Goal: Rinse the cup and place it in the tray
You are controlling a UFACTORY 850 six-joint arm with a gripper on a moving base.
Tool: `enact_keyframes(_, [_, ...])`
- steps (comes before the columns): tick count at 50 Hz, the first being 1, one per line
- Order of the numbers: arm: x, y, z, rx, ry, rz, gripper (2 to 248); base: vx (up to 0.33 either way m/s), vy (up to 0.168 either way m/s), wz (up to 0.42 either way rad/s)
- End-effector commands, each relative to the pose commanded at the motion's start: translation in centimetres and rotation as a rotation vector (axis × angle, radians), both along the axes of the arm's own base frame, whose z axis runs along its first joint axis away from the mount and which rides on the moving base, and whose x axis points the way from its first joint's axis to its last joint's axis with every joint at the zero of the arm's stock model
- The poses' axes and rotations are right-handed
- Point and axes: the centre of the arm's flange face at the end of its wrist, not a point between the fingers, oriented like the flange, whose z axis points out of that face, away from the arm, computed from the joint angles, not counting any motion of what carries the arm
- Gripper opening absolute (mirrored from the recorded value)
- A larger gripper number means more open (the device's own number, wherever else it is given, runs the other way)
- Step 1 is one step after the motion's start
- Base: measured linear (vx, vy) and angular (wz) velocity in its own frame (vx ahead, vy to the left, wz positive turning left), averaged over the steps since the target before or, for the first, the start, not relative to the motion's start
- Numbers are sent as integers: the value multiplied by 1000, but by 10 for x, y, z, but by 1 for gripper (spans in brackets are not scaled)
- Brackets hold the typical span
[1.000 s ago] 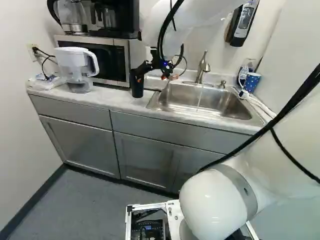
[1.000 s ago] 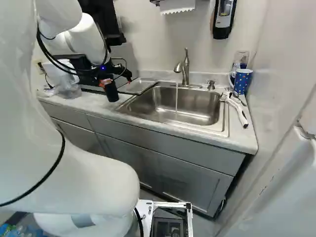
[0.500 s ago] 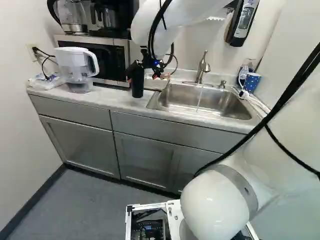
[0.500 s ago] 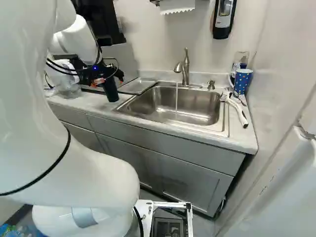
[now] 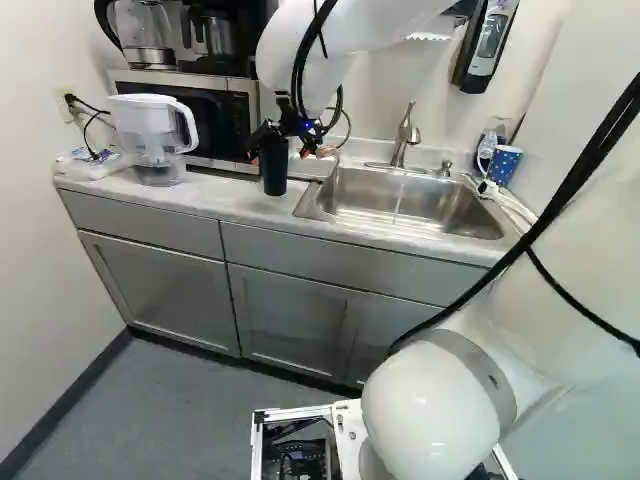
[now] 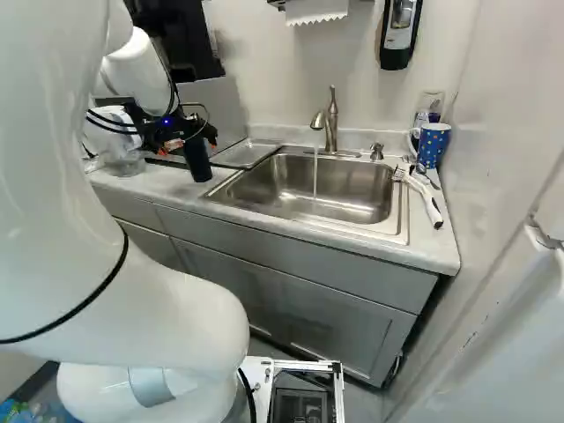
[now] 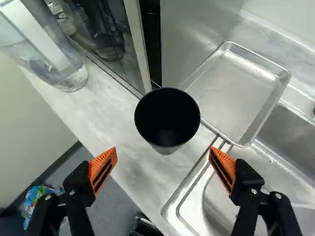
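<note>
The gripper (image 5: 291,140) is at the black cup (image 5: 273,166) in the left base view. In the right base view the same cup (image 6: 197,160) stands upright on the counter, left of the sink. Seen from the wrist, the gripper (image 7: 163,150) has its orange-padded fingers wide apart, and the cup (image 7: 167,118) is just ahead of the gap, its dark mouth facing the camera; neither finger grips it. A shallow metal tray (image 7: 236,91) lies between cup and wall, beside the sink. Water runs from the faucet (image 6: 330,123) into the sink (image 6: 335,187).
A microwave (image 5: 200,120) stands behind the cup, with a clear pitcher (image 5: 155,138) to its left. On the sink's far right are a blue dotted mug (image 6: 432,144) and a white-handled brush (image 6: 423,196). A soap dispenser (image 6: 399,35) hangs on the wall.
My arm has swung leftward in the left base view, bringing the gripper closer to the cup, with less motion in the latest half second. Cup and base have stayed put.
</note>
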Motion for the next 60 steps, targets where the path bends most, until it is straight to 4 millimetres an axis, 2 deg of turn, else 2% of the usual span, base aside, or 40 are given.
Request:
enact_keyframes(20, [0,0,-1,-1,3,0,247,0,0,0])
enact_keyframes(60, [11,8,-37,19,-47,7,247,0,0,0])
